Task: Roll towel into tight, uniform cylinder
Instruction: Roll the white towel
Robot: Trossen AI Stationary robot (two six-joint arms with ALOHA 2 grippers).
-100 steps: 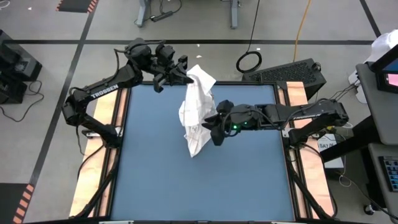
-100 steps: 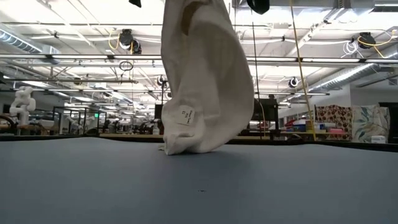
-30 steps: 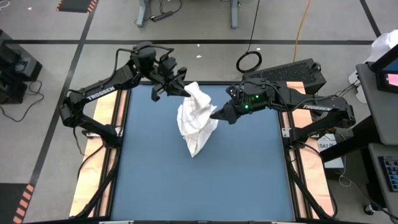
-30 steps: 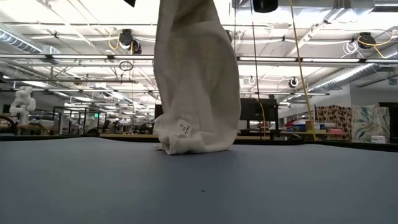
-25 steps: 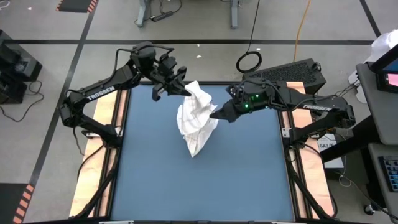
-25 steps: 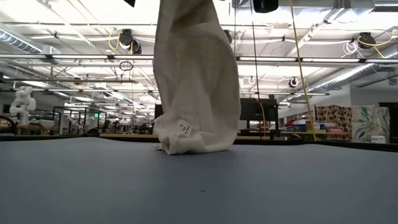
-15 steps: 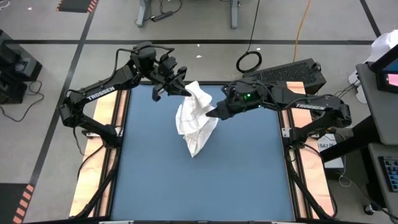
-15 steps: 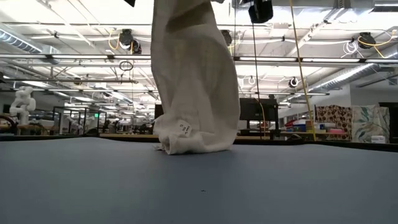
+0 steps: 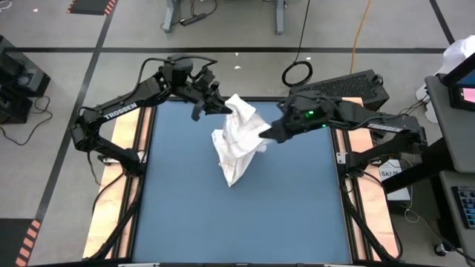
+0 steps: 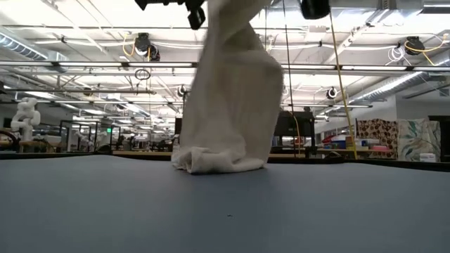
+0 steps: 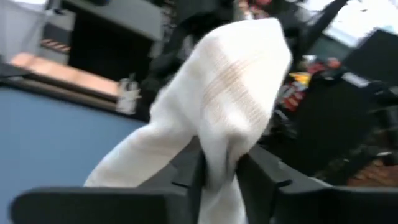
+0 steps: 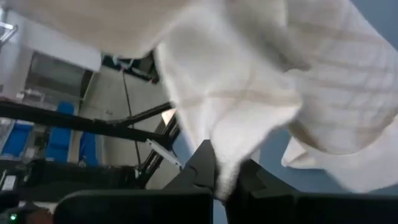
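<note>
While both dark grippers (left point(image 9: 216, 104), right point(image 9: 265, 135)) pinch it, the white grid-lined cloth towel point(image 9: 236, 141) hangs onto the blue table point(image 9: 297, 208)

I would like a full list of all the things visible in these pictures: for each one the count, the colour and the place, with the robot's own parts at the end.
towel: one, white with faint grid lines, held up over the far middle of the table, its lower end bunched on the surface.
table: one, blue top, between the two arms.
side boards: two, light wood, along the left and right edges of the table.
cable loop: one, black, on the floor beyond the table.
left hand: one, dark, at the far left of the towel, with cloth between its fingers.
right hand: one, dark, at the towel's right side, shut on a fold of it.
</note>
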